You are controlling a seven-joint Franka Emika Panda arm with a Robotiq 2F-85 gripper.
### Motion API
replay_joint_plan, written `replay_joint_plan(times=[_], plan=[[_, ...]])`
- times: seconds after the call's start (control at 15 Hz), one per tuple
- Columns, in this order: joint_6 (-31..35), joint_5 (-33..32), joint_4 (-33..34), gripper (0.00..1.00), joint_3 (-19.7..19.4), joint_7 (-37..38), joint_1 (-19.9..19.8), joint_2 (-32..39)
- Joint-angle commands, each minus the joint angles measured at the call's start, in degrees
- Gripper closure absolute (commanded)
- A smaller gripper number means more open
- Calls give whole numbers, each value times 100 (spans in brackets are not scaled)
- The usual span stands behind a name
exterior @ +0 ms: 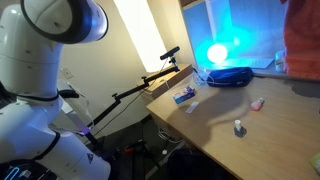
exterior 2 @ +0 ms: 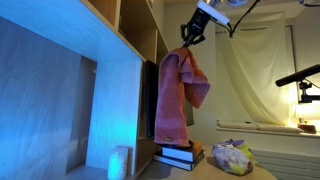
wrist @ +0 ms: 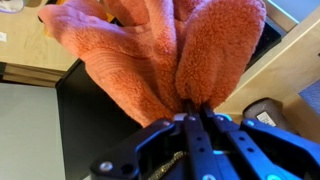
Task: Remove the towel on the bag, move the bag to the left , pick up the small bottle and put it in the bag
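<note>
A soft red-pink cloth towel (exterior 2: 178,100) is held up high by the black gripper (exterior 2: 189,36). The jaws are squeezed almost fully together on the top of the cloth. In the wrist view the towel is seen bunched in thick folds, pinched between the two dark fingers (wrist: 188,140). The rest of the towel is hung down long and loose in the air. Its lower end is seen near a stack of flat dark things (exterior 2: 180,158), and whether they are touched cannot be told. A thin pale plastic bag (exterior 2: 232,158) with small coloured prints is seen lying floppy and uncovered just beside that stack, apart from the towel. In an exterior view a tiny grey small bottle (exterior: 239,127) with a lighter cap is stood upright on the wooden table (exterior: 215,130). A small pinkish-white lump (exterior: 257,103) is placed near it. A flat blue packet (exterior: 183,97) is laid farther off. A dark blue oval case (exterior: 226,75) is set at the back, by a bright blue light (exterior: 217,52).
</note>
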Motion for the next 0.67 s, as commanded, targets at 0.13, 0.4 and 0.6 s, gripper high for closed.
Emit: replay_joint_plan(times=[0.13,0.4,0.6], plan=[[-50,-273,962,98,-332,525,202,617],[451,-463,583,98,-538,834,283,507],[961,-653,644,98,-798,1320,302,604]])
